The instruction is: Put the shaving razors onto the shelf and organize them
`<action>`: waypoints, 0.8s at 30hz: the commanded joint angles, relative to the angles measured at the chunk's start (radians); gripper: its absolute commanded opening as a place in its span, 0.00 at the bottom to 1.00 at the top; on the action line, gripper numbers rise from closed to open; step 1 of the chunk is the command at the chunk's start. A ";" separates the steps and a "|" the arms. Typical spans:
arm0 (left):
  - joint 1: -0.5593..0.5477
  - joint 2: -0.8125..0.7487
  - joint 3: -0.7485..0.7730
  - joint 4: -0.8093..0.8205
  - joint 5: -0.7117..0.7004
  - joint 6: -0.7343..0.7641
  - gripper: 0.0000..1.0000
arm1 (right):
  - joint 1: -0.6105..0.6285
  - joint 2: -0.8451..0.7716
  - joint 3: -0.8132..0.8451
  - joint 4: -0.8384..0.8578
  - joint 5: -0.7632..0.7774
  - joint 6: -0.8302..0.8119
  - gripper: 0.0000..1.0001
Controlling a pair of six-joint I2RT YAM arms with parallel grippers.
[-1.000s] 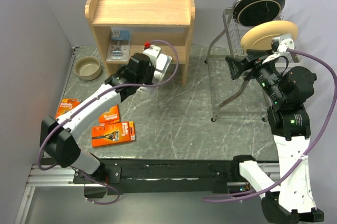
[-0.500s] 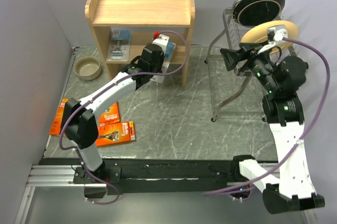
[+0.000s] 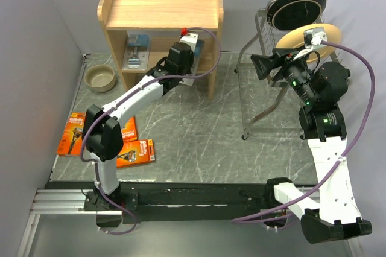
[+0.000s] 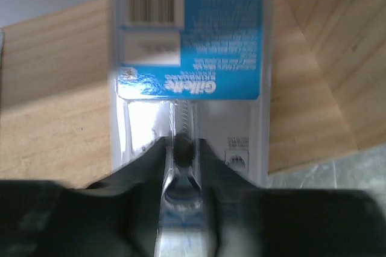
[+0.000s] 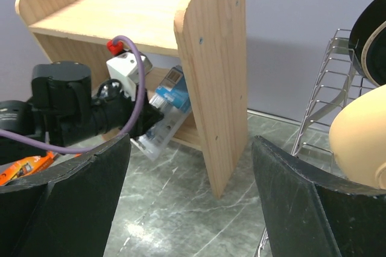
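Desk [image 3: 199,130]: dark marbled top that carries everything. Only the top view takes it in whole.
Shelf [image 3: 163,9]: light wood, at the back left of the desk. The rimmed top tray holds nothing, and the packs are going onto the lower board.
Dish rack [image 3: 261,25]: wire, to the right of the shelf, and no part of the task.
Right gripper [image 3: 258,67]: raised beside the dish rack with its jaws spread wide and nothing held. Its camera gives the side look into the shelf that the top view lacks.
Left gripper [image 4: 181,148]: reached out to the shelf's lower opening, near the right side panel. Its jaws are pinched narrow on the raised middle of a blister pack.
Held blister pack [image 4: 193,46]: blue-white card, printed back facing the left wrist camera, with the board's wood behind it.
- Position: the right wrist view shows it tilted, upper end inside the opening and lower end out past the front edge. Whether it touches the board I cannot tell. From above, the wrist and the top tray mostly hide it.
- Step, as I judge it: sliding the second blister pack onto the lower board.
- Next move: this calls for pushing it deeper, standing it upright, then opening the jaws.
Shelved blister pack [image 3: 136,50]: on the left of the lower board, apart from the held one.
Orange packs [image 3: 134,151]: three, on the desk at front left, not yet shelved. Only the top view shows all three.
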 commanded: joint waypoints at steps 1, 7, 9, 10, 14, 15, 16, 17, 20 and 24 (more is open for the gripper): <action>0.003 0.022 0.059 0.089 -0.047 0.009 0.40 | 0.006 -0.003 -0.003 0.049 -0.007 0.019 0.88; 0.001 -0.023 0.064 0.072 0.013 0.005 0.57 | 0.006 -0.008 -0.015 0.053 -0.002 0.022 0.88; -0.005 -0.041 0.061 0.057 0.025 0.008 0.60 | 0.006 -0.014 -0.027 0.056 0.000 0.025 0.88; -0.010 -0.067 0.056 0.052 0.030 0.009 0.60 | 0.006 -0.015 -0.032 0.061 0.000 0.025 0.88; -0.023 -0.161 0.004 0.014 0.068 0.012 0.62 | 0.006 -0.021 -0.049 0.067 0.000 0.031 0.88; -0.025 -0.185 -0.011 -0.009 0.076 0.014 0.63 | 0.006 -0.022 -0.050 0.069 0.000 0.029 0.88; -0.024 -0.237 -0.033 -0.012 0.096 0.016 0.63 | 0.006 -0.022 -0.052 0.069 0.001 0.031 0.88; -0.025 -0.273 -0.098 0.000 0.103 0.035 0.63 | 0.006 -0.020 -0.054 0.067 0.003 0.029 0.88; -0.020 -0.397 -0.244 0.061 0.099 0.101 0.61 | 0.006 -0.018 -0.061 0.075 0.007 0.026 0.89; 0.010 -0.488 -0.367 0.101 0.122 0.187 0.14 | 0.006 -0.012 -0.075 0.083 0.006 0.034 0.89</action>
